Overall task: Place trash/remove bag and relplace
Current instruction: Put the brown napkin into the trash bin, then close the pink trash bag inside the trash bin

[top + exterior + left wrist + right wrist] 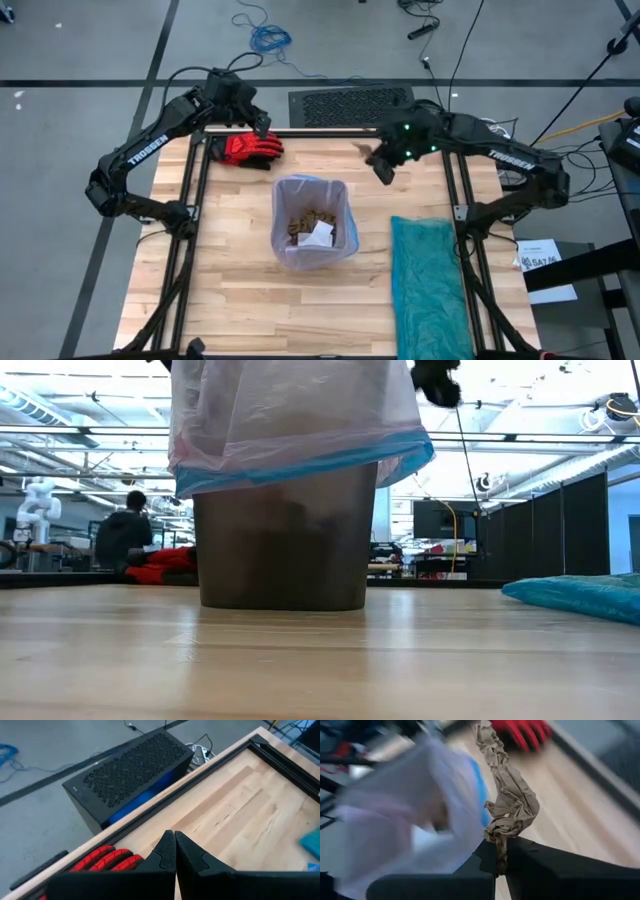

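Fingers of our right gripper (501, 857) pinch one crumpled brown paper strip (507, 795); its wrist view shows that. Left gripper (174, 851) clenched empty. One bag (310, 190) lines one bin (285, 535), trash (310, 228) inside.

Dark plastic bin (310, 240) lined with thin lilac-pink see-through bag (283, 195): at the middle of the pale wooden table (240, 290). Tan paper lumps and white scraps (312, 230): inside the bin. Red glove (250, 149): at the table's far edge, behind and left of the bin. Teal-green plastic bag (430, 280): lying flat right of the bin. Black perforated box (350, 104): on the floor beyond the far edge.
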